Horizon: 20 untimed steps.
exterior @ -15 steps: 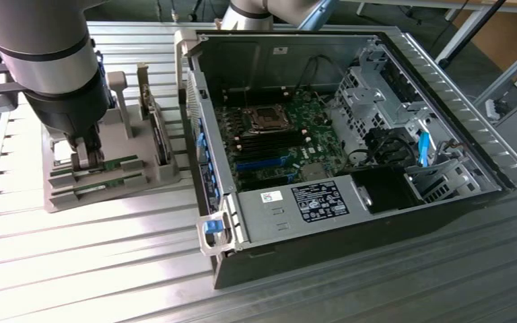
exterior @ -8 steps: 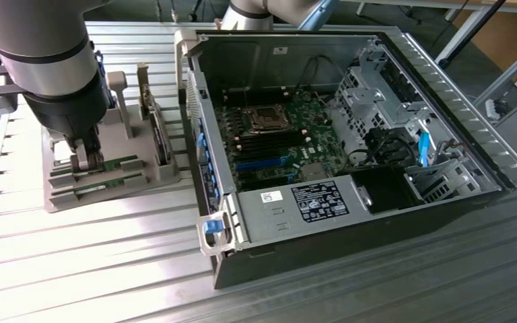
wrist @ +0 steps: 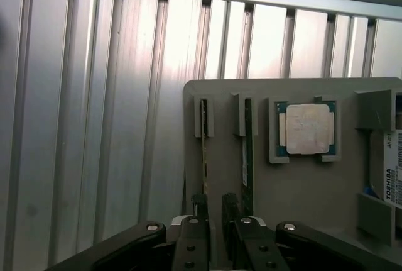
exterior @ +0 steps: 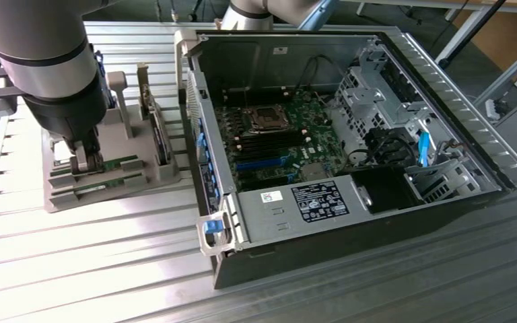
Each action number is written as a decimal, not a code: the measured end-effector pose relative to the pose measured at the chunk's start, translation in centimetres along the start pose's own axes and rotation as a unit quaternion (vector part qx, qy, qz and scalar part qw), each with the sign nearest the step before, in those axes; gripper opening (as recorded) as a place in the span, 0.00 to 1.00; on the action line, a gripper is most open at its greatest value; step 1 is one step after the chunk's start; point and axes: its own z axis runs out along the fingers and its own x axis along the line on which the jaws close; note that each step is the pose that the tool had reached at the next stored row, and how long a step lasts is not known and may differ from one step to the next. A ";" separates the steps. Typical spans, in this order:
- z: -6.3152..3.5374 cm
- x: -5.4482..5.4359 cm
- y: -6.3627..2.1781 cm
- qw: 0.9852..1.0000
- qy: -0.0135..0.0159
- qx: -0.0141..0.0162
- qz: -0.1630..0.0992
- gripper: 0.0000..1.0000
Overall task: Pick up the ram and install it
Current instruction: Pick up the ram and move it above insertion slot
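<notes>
I count 2 ram sticks [wrist: 204, 139] ahead of my gripper [wrist: 215, 203], 1 CPU chip [wrist: 306, 128], 1 hard drive [wrist: 391, 176], 1 computer case [exterior: 268, 60].

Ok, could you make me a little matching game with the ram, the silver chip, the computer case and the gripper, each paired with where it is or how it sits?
Things
1. ram
2. silver chip
3. computer case
4. gripper

Places or states
A. lying flat in a square recess of the grey holder
B. on the exterior view's right, its inside exposed
C. standing on edge in a slot of the grey holder
D. down at the grey holder, open

Pairs: 1-C, 2-A, 3-B, 4-D
</notes>
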 end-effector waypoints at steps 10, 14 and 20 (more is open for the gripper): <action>0.40 0.1 0.38 1.000 0.000 0.000 0.000 0.22; 0.56 0.3 0.60 1.000 0.000 0.000 0.000 0.22; 1.01 0.3 0.58 1.000 0.000 0.000 -0.002 0.22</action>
